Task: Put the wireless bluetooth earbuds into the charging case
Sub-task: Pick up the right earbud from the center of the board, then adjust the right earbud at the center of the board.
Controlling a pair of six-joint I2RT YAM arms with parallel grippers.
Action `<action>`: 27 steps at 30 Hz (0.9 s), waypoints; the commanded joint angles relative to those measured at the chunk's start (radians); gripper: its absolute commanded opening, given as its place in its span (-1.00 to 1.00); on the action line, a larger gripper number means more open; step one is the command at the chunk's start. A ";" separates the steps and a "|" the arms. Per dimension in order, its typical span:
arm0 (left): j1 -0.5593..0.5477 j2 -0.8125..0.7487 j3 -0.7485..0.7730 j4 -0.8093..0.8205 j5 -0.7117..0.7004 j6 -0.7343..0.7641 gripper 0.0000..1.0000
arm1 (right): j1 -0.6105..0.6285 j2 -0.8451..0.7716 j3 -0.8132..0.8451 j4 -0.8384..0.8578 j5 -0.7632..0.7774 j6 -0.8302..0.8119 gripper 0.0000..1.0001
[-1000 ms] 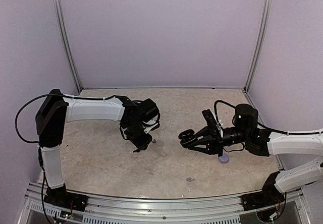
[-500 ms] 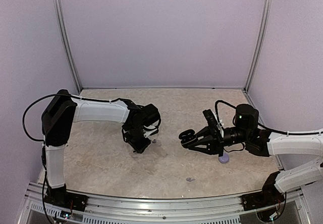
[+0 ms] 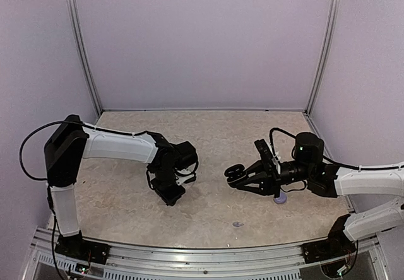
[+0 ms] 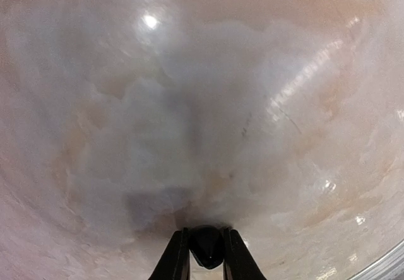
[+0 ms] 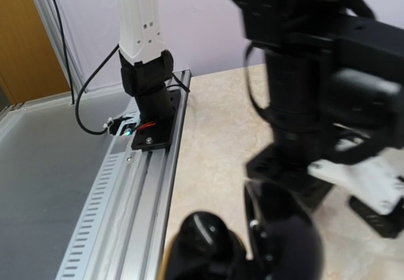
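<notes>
My left gripper [image 3: 169, 196] points down at the table, left of centre. In the left wrist view its fingers [image 4: 178, 258] are shut on a glossy black earbud [image 4: 206, 245], held just above the marbled table top. My right gripper [image 3: 235, 174] is at centre right, pointing left, and is shut on the black charging case [image 3: 233, 170], held off the table. In the right wrist view the case [image 5: 205, 236] fills the bottom edge, glossy and blurred. A tiny lavender earbud [image 3: 237, 224] lies near the front. The other earbuds are hidden.
A pale lavender round object [image 3: 278, 198] lies on the table under the right arm. The aluminium rail [image 3: 189, 255] with the arm bases runs along the near edge. Purple walls close in the back and both sides.
My left gripper has moved toward the near edge and slightly left, over a small lavender speck that no longer shows. The right gripper with the case has barely moved.
</notes>
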 commanded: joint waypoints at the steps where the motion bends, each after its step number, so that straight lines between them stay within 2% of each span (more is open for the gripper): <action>1: -0.050 -0.102 -0.062 -0.043 0.100 -0.083 -0.66 | -0.008 -0.024 -0.021 0.040 -0.023 0.011 -1.00; 6: -0.109 -0.160 -0.128 -0.064 0.115 -0.136 -0.66 | -0.008 -0.029 -0.029 0.042 -0.023 0.013 -1.00; 16: -0.180 -0.122 -0.136 -0.133 0.068 -0.136 -0.65 | -0.008 -0.036 -0.027 0.019 -0.027 0.002 -1.00; 22: -0.188 -0.085 -0.085 -0.152 0.049 -0.135 -0.37 | -0.008 -0.037 -0.029 0.017 -0.024 0.000 -1.00; 27: -0.190 -0.060 -0.047 -0.167 0.040 -0.130 -0.32 | -0.008 -0.037 -0.031 0.011 -0.021 -0.007 -1.00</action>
